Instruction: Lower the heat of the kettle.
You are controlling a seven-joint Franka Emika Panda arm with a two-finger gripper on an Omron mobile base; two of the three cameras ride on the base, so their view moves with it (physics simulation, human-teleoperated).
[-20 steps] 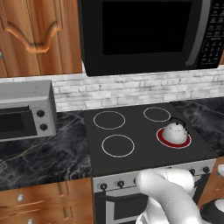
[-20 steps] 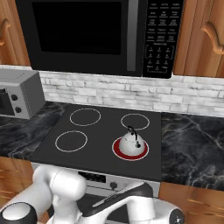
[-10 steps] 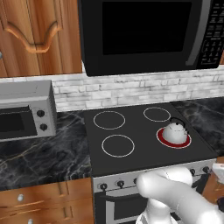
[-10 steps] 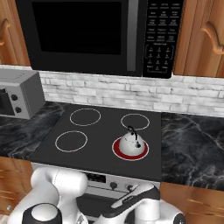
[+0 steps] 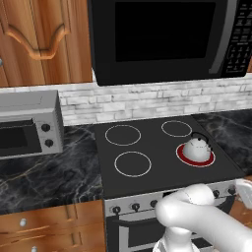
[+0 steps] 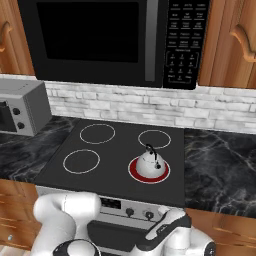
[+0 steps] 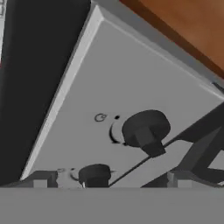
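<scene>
The small white-grey kettle (image 5: pixel 196 147) (image 6: pixel 150 161) with its thin black handle sits on the front right burner (image 5: pixel 183 155), whose ring glows red. My arm reaches low in front of the stove, and the hand (image 6: pixel 169 226) is by the control panel, below the kettle. In the hand view the grey control panel (image 7: pixel 131 74) is close ahead. One large dark knob (image 7: pixel 145 129) is just right of centre, and a second knob (image 7: pixel 94 173) lies lower. My gripper (image 7: pixel 109 181) is open, its fingertips (image 7: pixel 43 178) wide apart on either side of the lower knob, holding nothing.
Three other burner rings are dark. A row of small knobs (image 5: pixel 135 206) runs along the stove front. A black microwave (image 5: pixel 162 39) hangs above, a grey toaster oven (image 5: pixel 27 125) stands on the left counter, and wooden cabinet doors (image 7: pixel 183 26) flank the stove.
My hand has slid to the right along the stove's front panel, toward the knobs under the kettle. The kettle and the red burner have not changed.
</scene>
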